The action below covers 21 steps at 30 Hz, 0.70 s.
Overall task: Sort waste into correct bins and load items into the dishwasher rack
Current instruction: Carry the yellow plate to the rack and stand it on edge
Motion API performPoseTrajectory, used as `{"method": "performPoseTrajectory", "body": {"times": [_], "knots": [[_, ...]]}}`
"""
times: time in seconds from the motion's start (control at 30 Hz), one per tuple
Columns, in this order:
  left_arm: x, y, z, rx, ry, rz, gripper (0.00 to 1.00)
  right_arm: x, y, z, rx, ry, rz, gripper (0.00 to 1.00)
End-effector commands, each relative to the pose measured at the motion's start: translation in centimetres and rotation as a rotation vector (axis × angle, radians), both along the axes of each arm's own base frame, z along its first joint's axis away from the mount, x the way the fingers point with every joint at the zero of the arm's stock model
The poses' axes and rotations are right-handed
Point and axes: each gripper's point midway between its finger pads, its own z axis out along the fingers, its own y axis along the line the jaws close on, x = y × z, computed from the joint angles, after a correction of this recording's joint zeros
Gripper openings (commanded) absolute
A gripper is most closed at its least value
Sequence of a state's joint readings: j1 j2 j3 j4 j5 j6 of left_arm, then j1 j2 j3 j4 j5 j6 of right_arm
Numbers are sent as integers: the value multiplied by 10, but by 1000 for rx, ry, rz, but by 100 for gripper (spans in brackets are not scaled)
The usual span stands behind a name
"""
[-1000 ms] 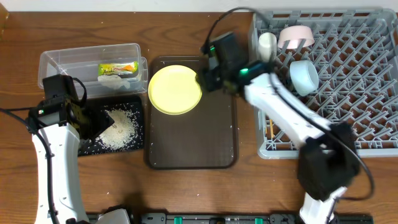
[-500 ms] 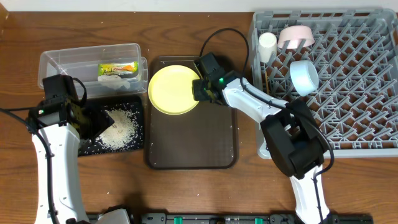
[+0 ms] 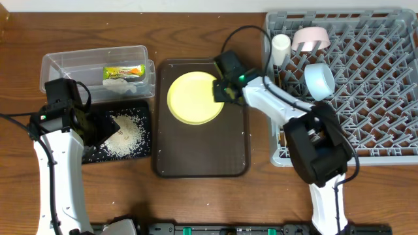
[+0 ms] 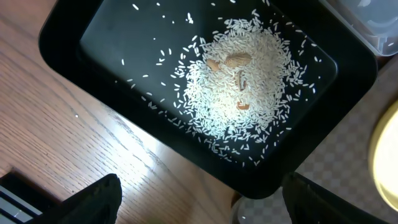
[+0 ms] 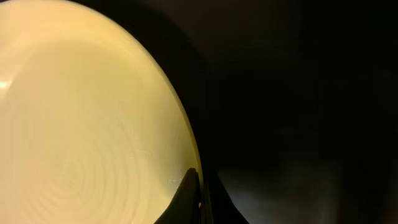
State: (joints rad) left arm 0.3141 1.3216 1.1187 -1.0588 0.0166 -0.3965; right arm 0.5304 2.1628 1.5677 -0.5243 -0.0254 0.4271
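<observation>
On the brown tray (image 3: 196, 156), toward its 12 o'clock end, is the plate (image 3: 192, 99). At the plate's 2 o'clock rim the right gripper (image 3: 221, 91) is pinched onto the edge. The wrist view shows its two dark fingers (image 5: 180, 205) closed tight on either face of the rim. At 9 o'clock from the brown tray sits the black tray (image 4: 112, 50), with the rice (image 4: 239, 81) heaped inside and a few brown bits on top. Over it hangs the left gripper (image 4: 205, 208), fingers spread wide and holding nothing. At 12 o'clock from the black tray, the tub (image 3: 65, 65) holds the wrapper (image 3: 124, 71). At 3 o'clock, the rack (image 3: 366, 111) carries the cup (image 3: 281, 47), pink bowl (image 3: 309, 38) and blue bowl (image 3: 319, 79).
</observation>
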Motion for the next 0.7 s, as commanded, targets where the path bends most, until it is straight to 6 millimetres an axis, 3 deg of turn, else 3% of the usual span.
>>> {"method": "performPoseTrajectory", "body": {"times": [0.0,0.17,0.43,0.53,0.67], "knots": [[-4,1,-2,0,10,14,85,13,-16,56,-14,-122,53,1],[-4,1,-2,0,10,14,85,13,-50,117,-67,-227,70,1],[-3,1,-2,0,9,15,85,9,-149,235,-392,-505,-42,1],[-3,1,-2,0,9,15,85,4,-188,265,-579,-560,-95,1],[-3,1,-2,0,9,15,85,-6,-233,281,-814,-542,-191,1]]}}
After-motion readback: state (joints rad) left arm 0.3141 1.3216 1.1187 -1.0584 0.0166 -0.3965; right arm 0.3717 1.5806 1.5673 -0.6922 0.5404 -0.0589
